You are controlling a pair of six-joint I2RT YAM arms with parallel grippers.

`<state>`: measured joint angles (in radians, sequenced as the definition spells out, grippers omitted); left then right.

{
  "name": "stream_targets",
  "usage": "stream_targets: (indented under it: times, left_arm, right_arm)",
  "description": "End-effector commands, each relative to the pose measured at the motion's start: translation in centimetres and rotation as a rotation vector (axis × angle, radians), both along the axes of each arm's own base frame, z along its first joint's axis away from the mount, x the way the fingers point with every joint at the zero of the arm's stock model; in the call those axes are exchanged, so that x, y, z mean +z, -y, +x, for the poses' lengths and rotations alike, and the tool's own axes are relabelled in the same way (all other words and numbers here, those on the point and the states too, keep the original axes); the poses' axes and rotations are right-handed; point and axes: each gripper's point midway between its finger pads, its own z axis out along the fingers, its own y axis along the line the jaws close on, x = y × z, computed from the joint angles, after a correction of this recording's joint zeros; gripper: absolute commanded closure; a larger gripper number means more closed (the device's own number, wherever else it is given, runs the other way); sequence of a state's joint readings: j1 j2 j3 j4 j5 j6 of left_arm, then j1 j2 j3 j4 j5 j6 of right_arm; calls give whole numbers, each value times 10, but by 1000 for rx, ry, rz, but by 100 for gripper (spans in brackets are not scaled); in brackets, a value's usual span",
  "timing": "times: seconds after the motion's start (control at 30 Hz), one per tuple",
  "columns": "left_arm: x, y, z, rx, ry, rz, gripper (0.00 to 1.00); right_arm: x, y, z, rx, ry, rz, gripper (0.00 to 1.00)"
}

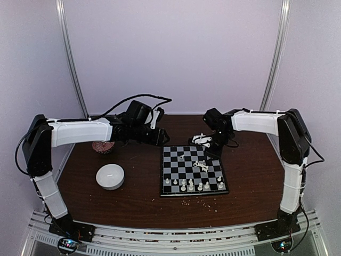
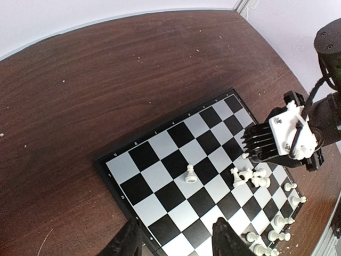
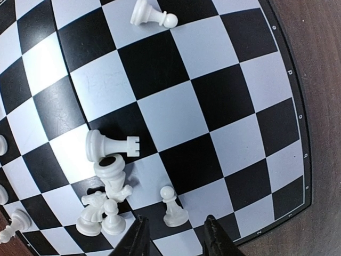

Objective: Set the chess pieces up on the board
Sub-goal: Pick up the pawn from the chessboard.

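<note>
STEP: you are hovering the empty right tool (image 3: 173, 238), fingers apart, over toppled tiny white plastic chess pieces (image 3: 109, 184) at the right of the small black-and-grey checked board (image 1: 173, 168) | left tool (image 2: 176, 241) likewise apart | NEXT: likely descending, clamping one piece.

Back wall (image 1: 170, 53): plain and pale, with a faint lilac cast.
Side walls: left wall (image 1: 26, 64) and right wall (image 1: 317, 53), the same pale tone, closing in the bench on both sides.
Uprights: two thin metal poles, left pole (image 1: 71, 58) and right pole (image 1: 275, 58), at the back corners, splaying outward toward the top in the overhead view.
Bench (image 1: 250, 176): dark brown wood grain, rounded far corners, pale specks (image 1: 205, 200) scattered near the front.
Near edge: ribbed silver rail (image 1: 170, 237) along the bench front.
Light: soft, even, weak shadows.
</note>
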<state>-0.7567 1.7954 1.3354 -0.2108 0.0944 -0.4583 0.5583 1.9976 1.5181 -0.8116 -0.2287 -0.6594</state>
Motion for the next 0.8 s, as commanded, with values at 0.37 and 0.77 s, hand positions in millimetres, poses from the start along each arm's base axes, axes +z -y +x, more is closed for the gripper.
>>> stream_targets:
  times: [0.37, 0.77]
  left_arm:
    - [-5, 4, -1, -20, 0, 4, 54]
    - [-6, 6, 0, -27, 4, 8, 54]
  right_arm:
    - [-22, 4, -5, 17, -78, -44, 67]
    - [-22, 6, -8, -4, -98, -36, 79]
